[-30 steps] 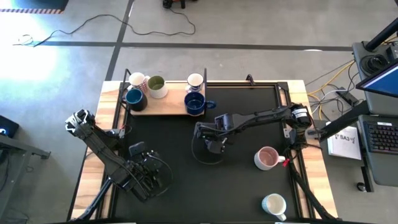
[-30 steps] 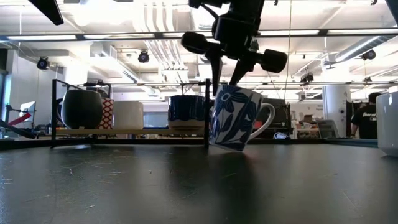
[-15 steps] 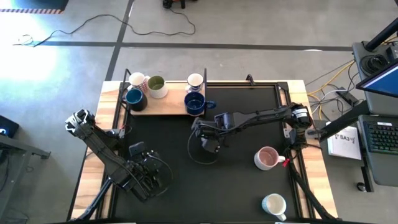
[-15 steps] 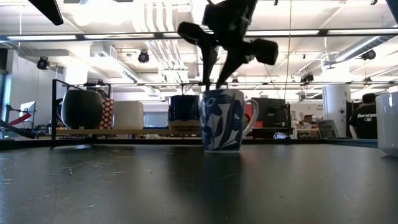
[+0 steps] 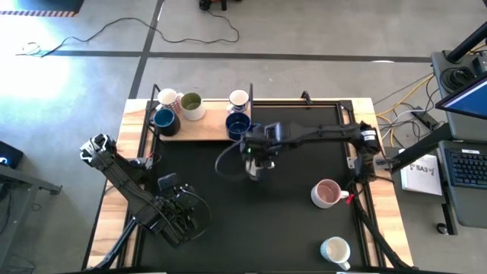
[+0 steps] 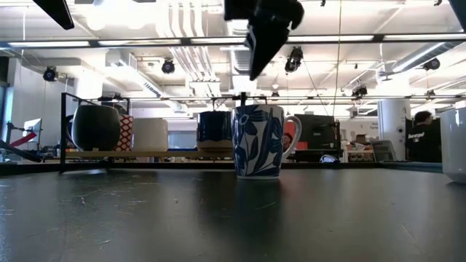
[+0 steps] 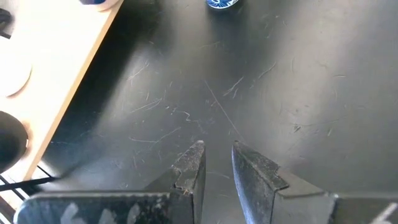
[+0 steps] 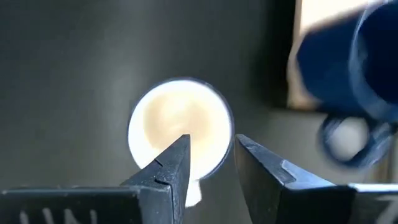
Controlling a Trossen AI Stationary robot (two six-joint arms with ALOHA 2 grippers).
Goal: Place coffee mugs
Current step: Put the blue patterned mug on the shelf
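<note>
A white mug with a blue leaf print (image 6: 257, 142) stands upright on its base on the black mat, near the middle of the table; its cream inside shows in the right wrist view (image 8: 174, 124). My right gripper (image 6: 253, 73) hangs open above its rim, clear of it (image 8: 211, 140). My left gripper (image 5: 186, 221) waits near the table's near left edge, a narrow gap between its fingers (image 7: 216, 149), over bare mat.
A wooden rack (image 5: 202, 131) at the far left holds several mugs, among them a dark blue one (image 5: 238, 127) close to the printed mug. A pink mug (image 5: 327, 193) and a white mug (image 5: 335, 249) stand on the right side of the mat.
The printed mug, tilted in my right gripper a second ago, now stands upright on the mat. My right gripper has let go of it, risen above the rim and rolled about its own axis, drifting a little toward the rack.
</note>
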